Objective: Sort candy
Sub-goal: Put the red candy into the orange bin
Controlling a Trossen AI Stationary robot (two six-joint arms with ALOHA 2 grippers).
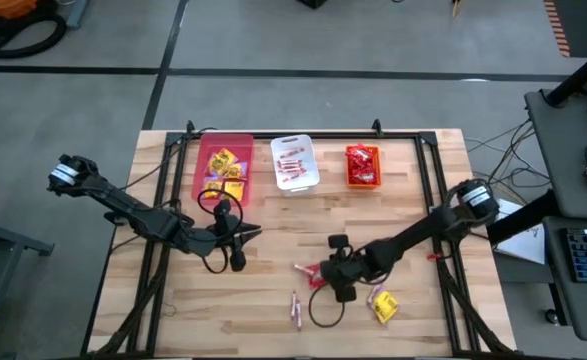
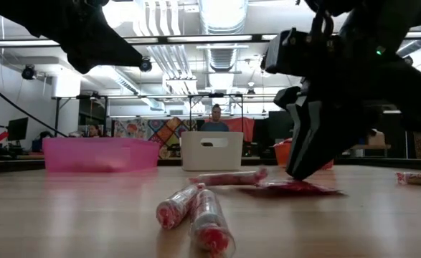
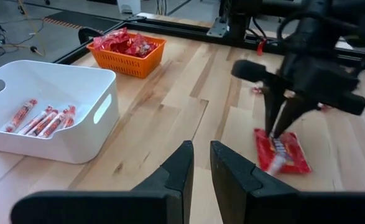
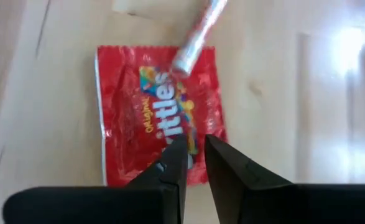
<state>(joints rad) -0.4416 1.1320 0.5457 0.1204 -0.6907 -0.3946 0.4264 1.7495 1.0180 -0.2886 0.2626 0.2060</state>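
While the right gripper [image 1: 344, 285] stands low at the centre-bottom of the high view, its two dark fingers [image 4: 170, 163] are drawn nearly together over a flat red square foil candy packet [image 4: 158, 112], which lies on the light wooden plank table [image 1: 273, 230]. A thin pinkish-red wrapped stick [image 4: 196, 33] rests across the packet's far edge, touching it; the fingers are over the packet's face, clear of the stick, probably so that only the packet is lifted. The foil is not yet caught.

Left of centre in the high view, the left gripper [image 1: 235, 247] waits above the table with its fingers almost pressed together and nothing between them.

Three bins line the upper part of the high view, one per sort:
- pink plastic bin [image 1: 223, 170]: yellow packets;
- white plastic bin [image 1: 294, 163]: pinkish-red sticks;
- orange mesh basket [image 1: 363, 166]: red packets.

The red packet therefore likely belongs in the orange basket. Loose sticks [image 1: 296, 306] and a yellow packet [image 1: 384, 305] remain unsorted near the bottom edge.
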